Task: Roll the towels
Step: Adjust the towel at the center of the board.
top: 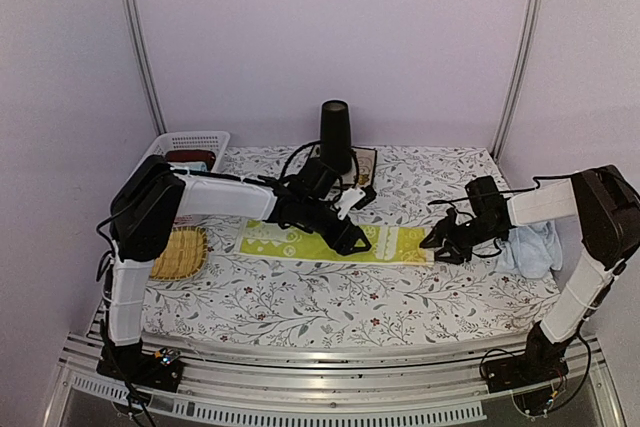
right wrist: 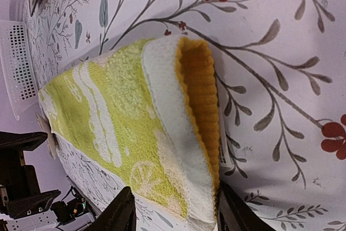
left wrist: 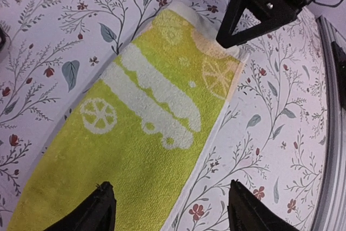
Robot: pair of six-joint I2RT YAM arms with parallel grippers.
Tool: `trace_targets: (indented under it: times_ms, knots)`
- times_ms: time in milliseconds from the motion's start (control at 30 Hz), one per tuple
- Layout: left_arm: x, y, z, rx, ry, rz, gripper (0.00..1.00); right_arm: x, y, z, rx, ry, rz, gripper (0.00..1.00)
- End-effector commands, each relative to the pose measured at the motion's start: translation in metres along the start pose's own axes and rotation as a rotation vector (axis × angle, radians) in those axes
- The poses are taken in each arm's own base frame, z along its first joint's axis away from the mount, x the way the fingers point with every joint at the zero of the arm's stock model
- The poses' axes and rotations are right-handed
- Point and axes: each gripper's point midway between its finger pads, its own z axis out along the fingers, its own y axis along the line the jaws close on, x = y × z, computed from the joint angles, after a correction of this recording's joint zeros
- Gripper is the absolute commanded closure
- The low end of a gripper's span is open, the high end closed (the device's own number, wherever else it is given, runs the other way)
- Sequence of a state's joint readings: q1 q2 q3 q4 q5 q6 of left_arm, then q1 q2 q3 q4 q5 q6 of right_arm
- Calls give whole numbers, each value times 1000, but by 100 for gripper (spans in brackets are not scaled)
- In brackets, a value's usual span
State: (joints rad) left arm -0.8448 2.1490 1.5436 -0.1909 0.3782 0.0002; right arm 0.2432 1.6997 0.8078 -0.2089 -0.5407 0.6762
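Yellow-green towel (top: 290, 242) lies on tabletop (top: 300, 307), right gripper (top: 435, 245) closing on its raised end, left gripper (top: 355, 245) open above; basket (top: 215, 137) holds a dark item (top: 190, 159).

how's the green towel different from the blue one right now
The green towel lies stretched out flat across the middle, while the blue towel sits bunched in a heap at the right edge. The green one has a pale print, and the blue one is plain. The green towel's right end curls up between the right hand's fingers, with the left hand open over it. Neither hand is at the blue towel. Both are soft cloth, and neither is rolled yet.
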Motion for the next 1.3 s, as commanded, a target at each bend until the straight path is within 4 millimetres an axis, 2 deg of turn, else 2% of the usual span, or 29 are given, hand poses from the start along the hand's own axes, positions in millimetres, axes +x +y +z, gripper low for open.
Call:
trace_targets:
  times_ms: [0, 167, 233, 467, 767, 933, 1100, 1267]
  knots:
    - [-13, -15, 15, 17, -52, 108, 27, 17, -25, 9, 76, 42, 46, 49]
    - [-12, -35, 34, 34, -79, 239, 24, 25, -30, 10, 70, 63, 56, 57]
    - [-14, -41, 44, 39, -76, 277, 23, 25, -29, 11, 65, 71, 47, 63]
    - [-13, -58, 64, 36, -54, 377, 23, 18, -11, 3, 33, 71, 14, 71]
    - [-1, -49, 87, -94, -1, 475, 20, 5, 11, -2, -14, 60, -26, 71]
    - [1, -48, 102, -170, 17, 543, 20, 2, 15, 1, -22, 80, -45, 72]
    - [0, -47, 112, -247, 21, 595, 24, 0, 19, 0, -34, 89, -58, 72]
    - [7, -52, 121, -286, 41, 664, 42, 0, 19, -2, -36, 94, -65, 72]
